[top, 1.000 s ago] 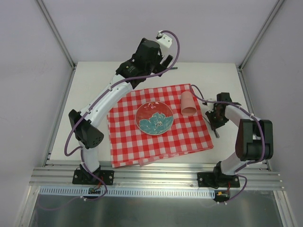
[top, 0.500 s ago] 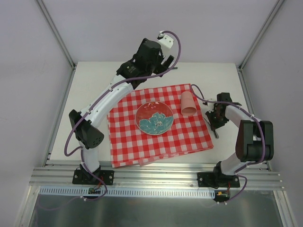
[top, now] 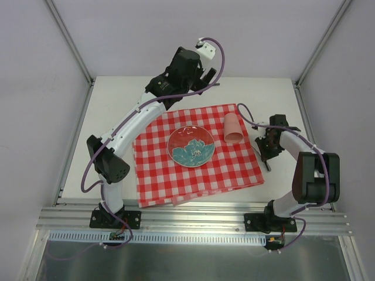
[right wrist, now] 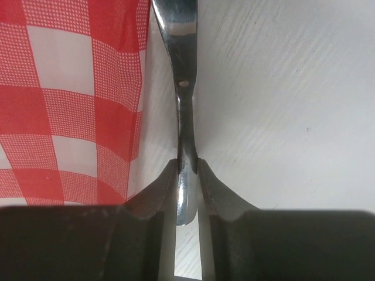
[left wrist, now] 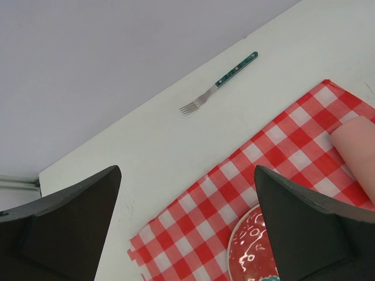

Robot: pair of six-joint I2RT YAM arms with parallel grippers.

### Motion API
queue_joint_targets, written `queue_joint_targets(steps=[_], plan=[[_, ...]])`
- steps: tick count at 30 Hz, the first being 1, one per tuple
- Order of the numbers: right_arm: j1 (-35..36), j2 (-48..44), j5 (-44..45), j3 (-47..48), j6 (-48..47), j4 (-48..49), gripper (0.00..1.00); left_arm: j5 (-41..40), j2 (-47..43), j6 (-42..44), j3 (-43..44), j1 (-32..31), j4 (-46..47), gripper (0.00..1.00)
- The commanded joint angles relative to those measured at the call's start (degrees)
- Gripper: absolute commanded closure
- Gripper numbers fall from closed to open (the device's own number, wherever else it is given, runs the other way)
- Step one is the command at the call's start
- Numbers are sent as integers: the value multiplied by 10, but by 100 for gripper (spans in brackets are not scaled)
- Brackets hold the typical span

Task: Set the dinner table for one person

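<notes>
From where I stand, the job looks about half done. A red-and-white checked cloth (top: 228,170) is spread over the middle of the flat off-white dinner table (top: 258,93). A round red plate painted with a teal flower (top: 191,146) sits in the middle of the cloth. A pale pink plastic cup (top: 233,129) is on the cloth too, though it appears to lie on its side rather than stand.

The right gripper (right wrist: 186,167) has its fingers pressed onto the thin stem of a shiny steel utensil (right wrist: 183,88) (knife or spoon, I can't make out which from its edge). The utensil runs straight ahead of the fingers. The cloth's edge is just to the gripper's left and bare tabletop to its right, so the piece is roughly where cutlery belongs. I can't tell whether it rests on the table or hangs just above it.

The left gripper (left wrist: 186,175) is spread wide and holds nothing. A slim steel fork with a teal handle (left wrist: 220,82) lies ahead of it and well apart, on bare table beyond the cloth's far edge.

By my reckoning, what's left is letting go of the utensil, bringing the fork beside the plate and standing the cup up.
</notes>
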Motion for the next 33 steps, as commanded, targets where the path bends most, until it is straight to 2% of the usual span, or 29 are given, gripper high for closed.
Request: queue_joint_targets(steps=[1, 22, 23, 24, 25, 26, 28, 30, 33], plan=[[-11, -29, -9, 16, 4, -21, 99, -3, -1, -9, 24, -5, 17, 1], [-37, -44, -50, 69, 42, -82, 99, 0, 7, -14, 27, -5, 17, 1], [-37, -36, -51, 67, 39, -81, 98, 0, 7, -16, 28, -5, 17, 1], [-37, -28, -50, 65, 37, -80, 90, 1, 7, -15, 28, -6, 17, 1], [-37, -21, -49, 58, 35, -76, 80, 1, 7, -15, 27, -5, 17, 1], [-37, -10, -48, 51, 31, -70, 60, 1, 7, -16, 27, -6, 17, 1], [-37, -13, -55, 29, 19, -38, 46, 2, 6, -13, 26, -6, 17, 1], [-37, -20, -57, 1, -1, -17, 43, 1, 4, -12, 20, -8, 17, 1], [-38, -16, -59, -17, -23, 10, 45, -2, 2, -11, 12, -7, 18, 1]])
